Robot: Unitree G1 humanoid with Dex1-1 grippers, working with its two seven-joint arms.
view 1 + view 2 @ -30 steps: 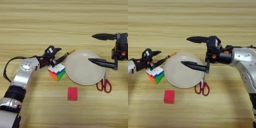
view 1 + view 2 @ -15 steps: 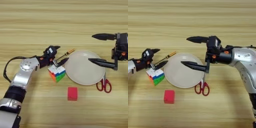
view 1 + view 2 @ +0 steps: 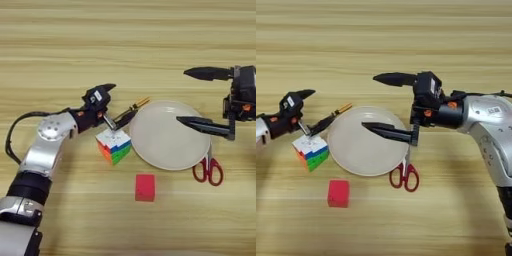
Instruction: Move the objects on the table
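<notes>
My left gripper (image 3: 120,102) stands open just behind the Rubik's cube (image 3: 114,145). Its lower finger lies over the dark shaft of the orange-handled screwdriver (image 3: 140,103), which points away from the beige plate (image 3: 165,142). Nothing sits between the fingers. My right gripper (image 3: 369,101) is open wide. Its lower finger reaches out over the right part of the plate (image 3: 356,150), and its upper finger hovers past the plate's far rim. The red-handled scissors (image 3: 404,176) lie by the plate's near right rim. A red block (image 3: 145,187) rests in front of the cube and plate.
The wooden table (image 3: 125,40) stretches bare behind the objects. My left arm (image 3: 45,150) comes in from the lower left, and my right arm (image 3: 481,120) from the right.
My left gripper's upper finger has lifted a lot, widening the gap. The cube has shifted slightly; the plate, scissors, block and right arm have not moved.
</notes>
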